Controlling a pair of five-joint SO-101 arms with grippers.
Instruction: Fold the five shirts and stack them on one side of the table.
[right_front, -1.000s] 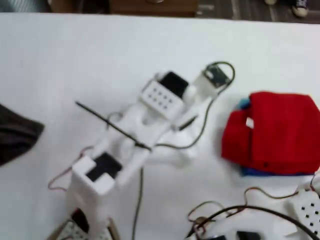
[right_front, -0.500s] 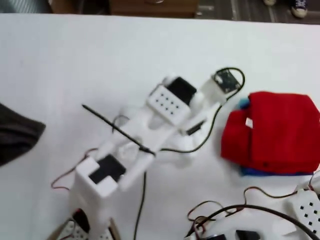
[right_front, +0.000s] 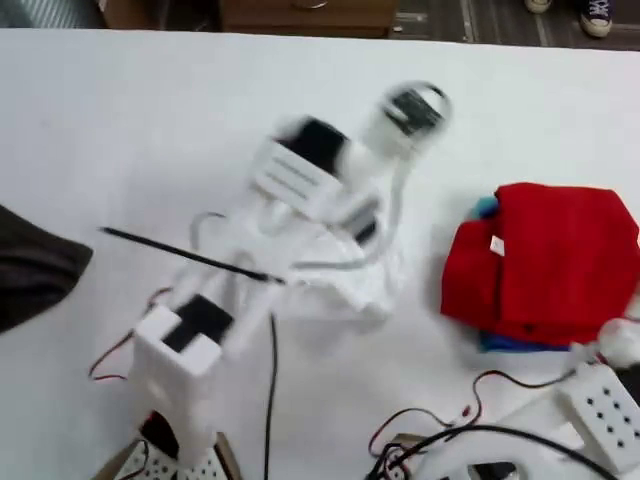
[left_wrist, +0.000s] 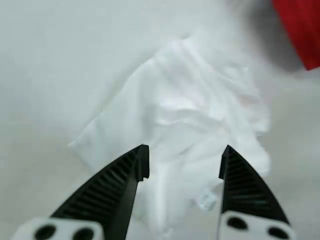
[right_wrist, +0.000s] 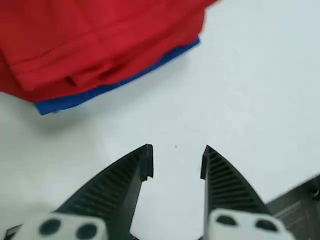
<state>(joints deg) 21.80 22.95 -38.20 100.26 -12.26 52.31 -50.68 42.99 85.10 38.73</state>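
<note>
Left gripper (left_wrist: 184, 156), jaws spread, hangs over the crumpled white shirt (left_wrist: 192, 92) at the worktop (right_front: 150, 110) centre, seemingly to pinch it. At three o'clock the red shirt (right_front: 560, 260) tops the blue shirt (right_wrist: 115, 86), with the right gripper (right_wrist: 176, 154), jaws spread, alongside.

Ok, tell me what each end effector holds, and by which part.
Nothing is held. The left end effector hangs open above the white shirt; the right end effector is open over the table, beside the red shirt.
</note>
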